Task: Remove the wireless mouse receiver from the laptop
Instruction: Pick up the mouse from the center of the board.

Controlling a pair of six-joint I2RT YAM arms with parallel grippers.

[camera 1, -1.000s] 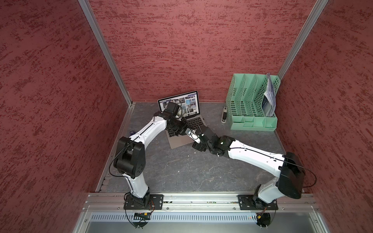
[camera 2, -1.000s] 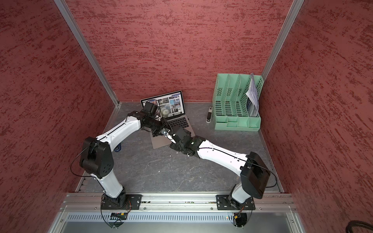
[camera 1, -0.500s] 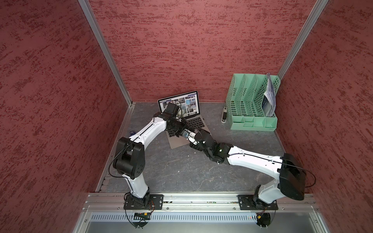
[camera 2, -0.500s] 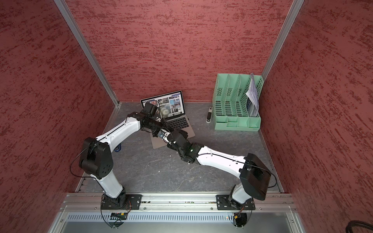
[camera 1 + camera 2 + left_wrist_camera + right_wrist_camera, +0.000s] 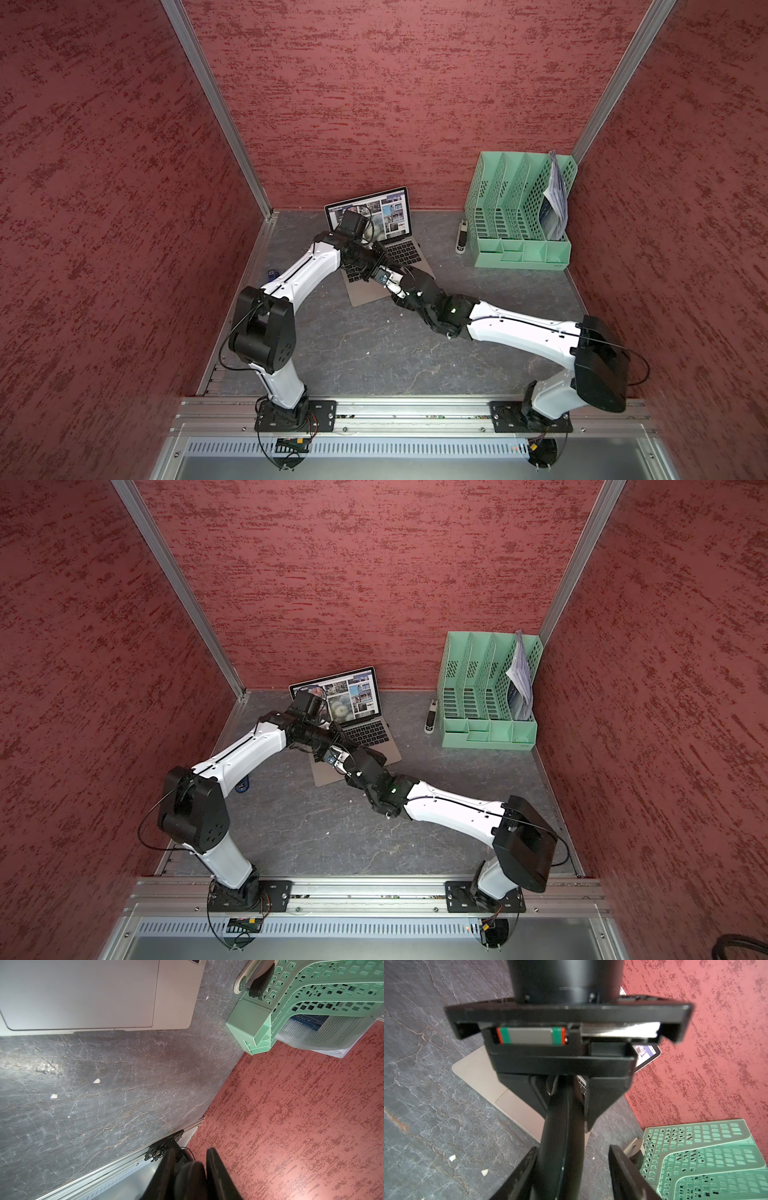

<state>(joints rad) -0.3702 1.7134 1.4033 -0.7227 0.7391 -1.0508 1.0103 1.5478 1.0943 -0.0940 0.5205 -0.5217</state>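
Handover step, seemingly: left tool (image 5: 190,1153) clamps a dark rounded object (image 5: 190,1178) over the laptop (image 5: 368,293) at the back of the worktop (image 5: 374,353), right tool (image 5: 573,1148) sits open around it, wireless mouse receiver not visible; next, right closes squarely just as left releases.

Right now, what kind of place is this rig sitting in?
Probably a robot test cell dressed as an office desk: red textured walls in an aluminium frame box in the tabletop, where an open laptop and a green file organizer holding papers sit.
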